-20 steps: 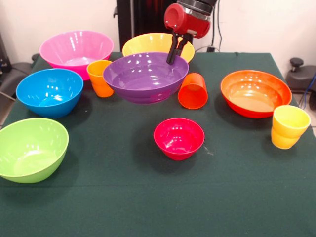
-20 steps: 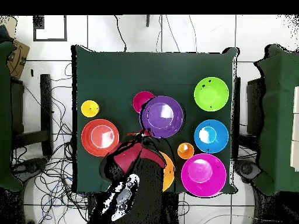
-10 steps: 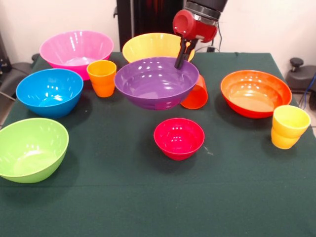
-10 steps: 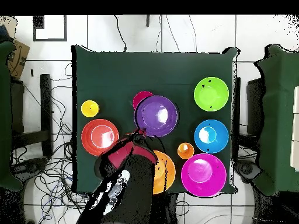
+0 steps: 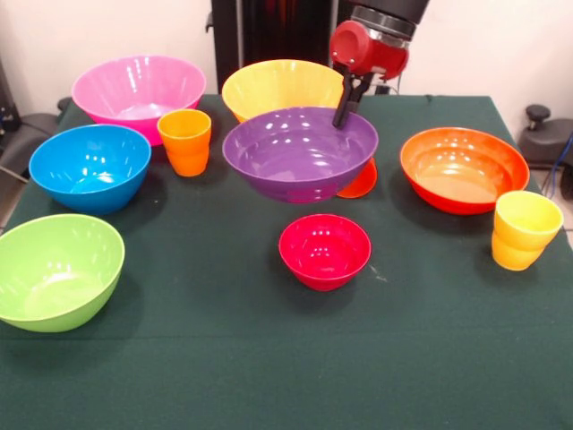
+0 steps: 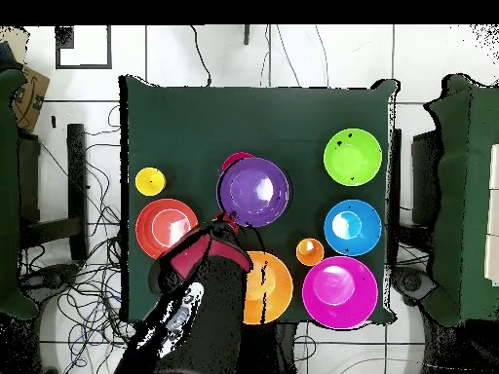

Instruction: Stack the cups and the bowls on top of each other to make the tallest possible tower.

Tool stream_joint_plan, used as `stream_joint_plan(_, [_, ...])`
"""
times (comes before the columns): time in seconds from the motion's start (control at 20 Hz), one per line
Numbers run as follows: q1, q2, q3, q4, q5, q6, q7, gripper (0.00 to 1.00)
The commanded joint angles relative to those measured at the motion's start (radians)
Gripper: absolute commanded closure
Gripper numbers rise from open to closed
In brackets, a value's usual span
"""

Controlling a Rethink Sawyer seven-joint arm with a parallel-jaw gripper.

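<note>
My gripper (image 5: 344, 115) is shut on the far right rim of the wide purple bowl (image 5: 300, 152), which it holds clear of the table. In the overhead view the purple bowl (image 6: 253, 192) overlaps the small magenta-red bowl (image 6: 234, 158), with the gripper (image 6: 226, 226) at its rim. The small magenta-red bowl (image 5: 324, 251) sits in front of it. A red-orange cup (image 5: 363, 181) lies on its side, mostly hidden behind the purple bowl. The orange-red bowl (image 5: 464, 168) and the ribbed yellow cup (image 5: 524, 230) are to the right. The ribbed orange cup (image 5: 185, 141) stands to the left.
The pink bowl (image 5: 139, 90) and the yellow bowl (image 5: 277, 85) sit along the back. The blue bowl (image 5: 89, 167) and the green bowl (image 5: 54, 269) line the left side. Nothing is stacked on anything. Chairs and cables surround the table in the overhead view.
The gripper has carried the purple bowl to the right in the front view, so it now covers most of the red-orange cup. All the other pieces stayed put.
</note>
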Motion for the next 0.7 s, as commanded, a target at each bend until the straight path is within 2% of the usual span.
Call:
stream_joint_plan(0.05, [0.033,0.044,0.05,-0.096,0.02,0.075,0.097,1.0])
stream_joint_plan(0.2, [0.025,0.031,0.06,-0.098,0.024,0.066,0.091,1.0])
stream_joint_plan(0.45, [0.037,0.061,0.052,-0.126,0.026,0.052,0.108,1.0])
stream_joint_plan(0.7, [0.029,0.065,0.04,-0.109,-0.001,0.028,0.097,1.0])
